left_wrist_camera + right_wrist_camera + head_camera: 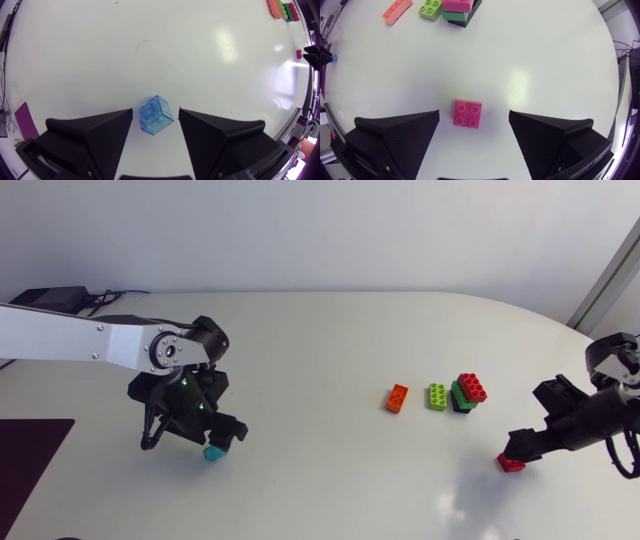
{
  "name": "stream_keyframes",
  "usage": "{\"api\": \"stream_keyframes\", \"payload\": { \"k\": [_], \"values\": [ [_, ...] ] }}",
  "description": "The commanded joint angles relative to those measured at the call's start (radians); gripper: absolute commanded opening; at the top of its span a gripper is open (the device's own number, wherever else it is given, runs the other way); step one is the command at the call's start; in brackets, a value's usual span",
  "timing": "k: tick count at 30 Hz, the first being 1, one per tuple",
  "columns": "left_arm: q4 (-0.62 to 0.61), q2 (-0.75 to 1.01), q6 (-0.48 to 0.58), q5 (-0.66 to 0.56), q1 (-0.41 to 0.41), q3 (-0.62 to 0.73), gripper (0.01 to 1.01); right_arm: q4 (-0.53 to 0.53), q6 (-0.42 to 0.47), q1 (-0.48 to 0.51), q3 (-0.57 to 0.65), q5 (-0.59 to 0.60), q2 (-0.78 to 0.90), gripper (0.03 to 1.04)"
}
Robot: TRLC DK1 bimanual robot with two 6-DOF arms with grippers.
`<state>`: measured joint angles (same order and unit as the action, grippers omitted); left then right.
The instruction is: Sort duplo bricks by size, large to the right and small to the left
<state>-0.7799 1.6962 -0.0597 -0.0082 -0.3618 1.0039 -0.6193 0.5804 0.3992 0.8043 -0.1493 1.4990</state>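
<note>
A small translucent blue brick (156, 116) lies tilted on the table between the fingers of my left gripper (156, 112), with a narrow gap on each side; that gripper is open. From the head view the blue brick (213, 452) peeks out under the left gripper (212, 442) at the table's left. My right gripper (474, 114) stands open over a red two-by-two brick (467, 114), which touches neither finger. The same red brick (511, 464) lies by the right gripper (515, 448) at the far right.
Right of centre lie an orange brick (397, 397) and a lime green brick (437, 396), beside a stack with a red brick (472, 387) on a green one (459, 393) over a black one. A dark mat (25, 460) lies at the left edge.
</note>
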Motion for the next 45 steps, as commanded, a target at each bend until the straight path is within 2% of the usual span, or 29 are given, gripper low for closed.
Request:
{"api": "stream_keyframes", "payload": {
  "k": [1,6,10,12,14,15,22,24,25,29,34,36,37,38,39,41,45],
  "values": [
    [-0.018,-0.029,0.015,-0.009,-0.011,-0.01,0.952,0.024,-0.016,-0.003,-0.028,0.008,0.053,0.99],
    [-0.028,-0.047,0.015,-0.009,-0.008,-0.005,0.975,0.072,-0.027,-0.039,-0.057,0.036,0.079,0.94],
    [-0.033,-0.067,0.014,-0.009,-0.008,-0.008,0.977,0.101,-0.04,-0.054,-0.071,0.057,0.09,0.83],
    [-0.033,-0.073,0.012,-0.018,-0.009,-0.007,0.977,0.119,-0.042,-0.06,-0.077,0.074,0.09,0.73],
    [-0.035,-0.078,0.012,-0.018,-0.009,-0.005,0.975,0.13,-0.048,-0.065,-0.076,0.082,0.092,0.55],
    [-0.035,-0.079,0.011,-0.018,-0.009,-0.004,0.975,0.132,-0.048,-0.066,-0.076,0.083,0.09,0.5],
    [-0.033,-0.086,0.004,-0.018,-0.022,0.006,0.975,0.155,-0.056,-0.097,-0.106,0.131,0.027,0.44],
    [-0.032,-0.09,0.001,-0.016,-0.031,0.007,0.975,0.147,-0.067,-0.103,-0.1,0.125,-0.011,0.36],
    [-0.03,-0.09,0.001,-0.018,-0.035,0.007,0.975,0.124,-0.082,-0.114,-0.086,0.125,-0.023,0.36],
    [-0.024,-0.089,-0.011,-0.018,-0.055,0.015,0.975,-0.057,-0.151,-0.197,0.003,0.071,-0.069,0.36],
    [-0.022,-0.079,-0.031,-0.016,-0.091,0.03,0.975,-0.301,-0.217,-0.404,0.133,-0.177,-0.128,0.38],
    [-0.022,-0.079,-0.038,-0.016,-0.105,0.032,0.975,-0.342,-0.246,-0.468,0.177,-0.253,-0.137,0.4],
    [-0.022,-0.081,-0.04,-0.016,-0.108,0.03,0.975,-0.35,-0.266,-0.504,0.197,-0.271,-0.137,0.54],
    [-0.022,-0.081,-0.04,-0.016,-0.109,0.03,0.975,-0.353,-0.283,-0.533,0.21,-0.285,-0.137,0.78],
    [-0.021,-0.081,-0.042,-0.016,-0.109,0.029,0.975,-0.353,-0.303,-0.55,0.223,-0.289,-0.134,0.96],
    [-0.019,-0.081,-0.042,-0.016,-0.109,0.027,0.975,-0.353,-0.326,-0.576,0.243,-0.308,-0.128,1.0],
    [-0.015,-0.081,-0.042,-0.016,-0.111,0.03,0.975,-0.338,-0.34,-0.585,0.25,-0.325,-0.135,1.0]
  ]
}}
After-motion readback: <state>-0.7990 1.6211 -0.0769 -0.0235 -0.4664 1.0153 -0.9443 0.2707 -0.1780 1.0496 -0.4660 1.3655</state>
